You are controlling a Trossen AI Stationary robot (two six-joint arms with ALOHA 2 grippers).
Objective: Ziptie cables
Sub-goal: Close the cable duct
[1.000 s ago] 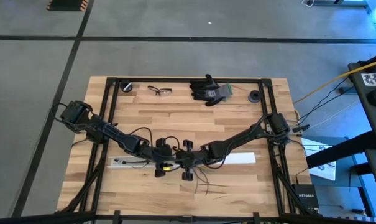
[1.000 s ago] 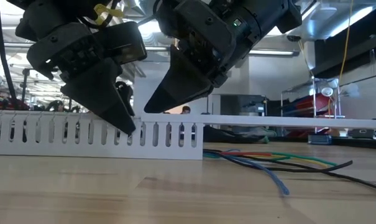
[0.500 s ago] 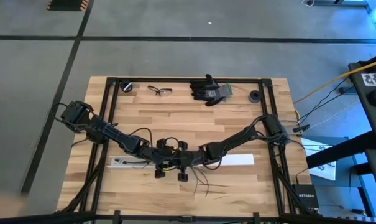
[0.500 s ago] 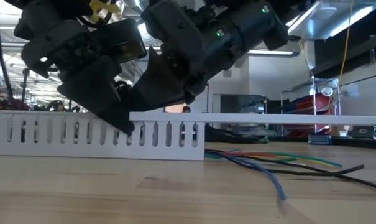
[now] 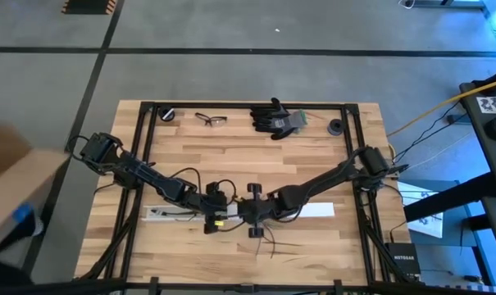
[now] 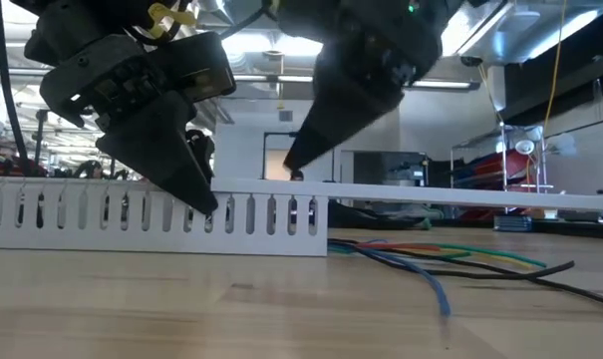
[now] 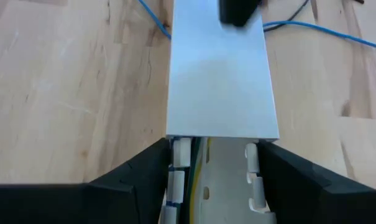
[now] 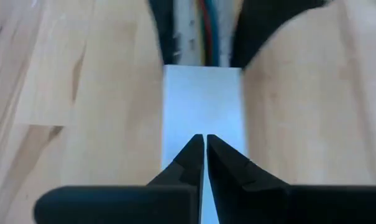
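A white slotted duct (image 6: 102, 214) lies along the table, and a flat white lid (image 7: 219, 74) covers its right part. The cables run inside the duct (image 7: 197, 183). They come out and splay over the wood (image 6: 441, 264) as blue, green, orange and dark wires. My left gripper (image 7: 212, 152) straddles the duct just at the lid's left end (image 6: 216, 184). My right gripper (image 8: 204, 138) is shut and hangs a little above the lid (image 6: 291, 165), touching nothing. My left gripper has one finger (image 7: 138, 180) against each outer side wall of the slotted duct (image 7: 175, 155), right where the lid ends. It comes slanting down from the table's left, pointing along the duct. The duct rests flat on the table.
Safety glasses (image 5: 211, 120), black gloves (image 5: 276, 117) and two small dark round things (image 5: 169, 113) (image 5: 336, 126) lie along the far edge. A black frame rail (image 5: 149, 147) borders the table. A blurred brown shape (image 5: 10, 188) shows on the floor to the left.
My shut right gripper first dipped and went toward the table's left along the lid. The lid's left end slid a little farther over the duct. Then the gripper rose clear and drew back toward the right, tipping steeper.
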